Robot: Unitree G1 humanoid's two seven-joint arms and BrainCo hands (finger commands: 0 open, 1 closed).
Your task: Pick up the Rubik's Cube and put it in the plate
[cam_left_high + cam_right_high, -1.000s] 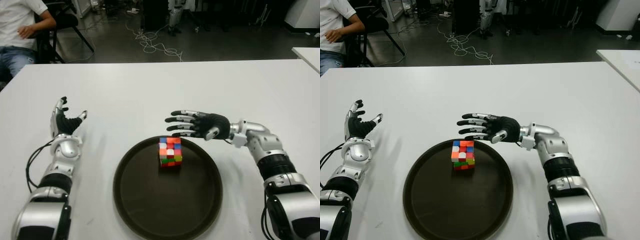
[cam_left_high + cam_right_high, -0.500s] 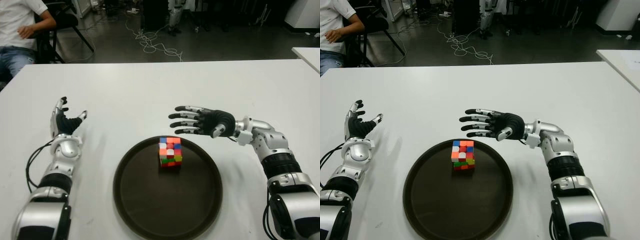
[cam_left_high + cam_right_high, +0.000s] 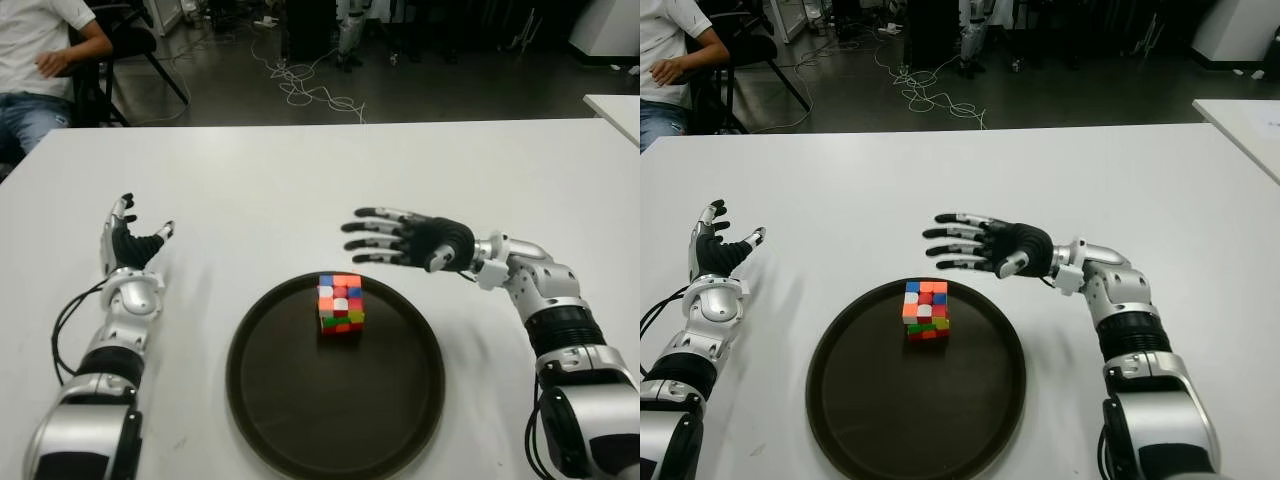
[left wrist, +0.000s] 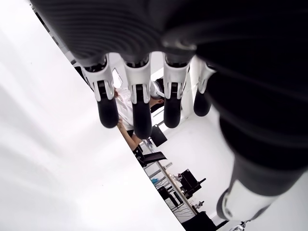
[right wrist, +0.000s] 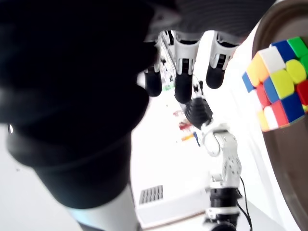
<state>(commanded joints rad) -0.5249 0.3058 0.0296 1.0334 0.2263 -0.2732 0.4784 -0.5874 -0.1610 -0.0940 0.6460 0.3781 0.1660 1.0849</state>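
Note:
The Rubik's Cube point(image 3: 341, 303) stands on the dark round plate point(image 3: 300, 400), in its far half; it also shows in the right wrist view as the cube point(image 5: 279, 86). My right hand point(image 3: 395, 238) hovers just beyond the plate's far rim, to the right of the cube, fingers spread and empty. At the table's left side my left hand point(image 3: 128, 240) is open, fingers forward, holding nothing.
The white table point(image 3: 300, 180) stretches far beyond the plate. A seated person point(image 3: 40, 60) is at the far left behind the table, beside a chair. Cables point(image 3: 310, 85) lie on the floor behind. A second table's corner point(image 3: 615, 108) shows far right.
My right hand has drawn back from the cube, moving right and a little farther from me. The cube stays in the plate; the left hand has not moved.

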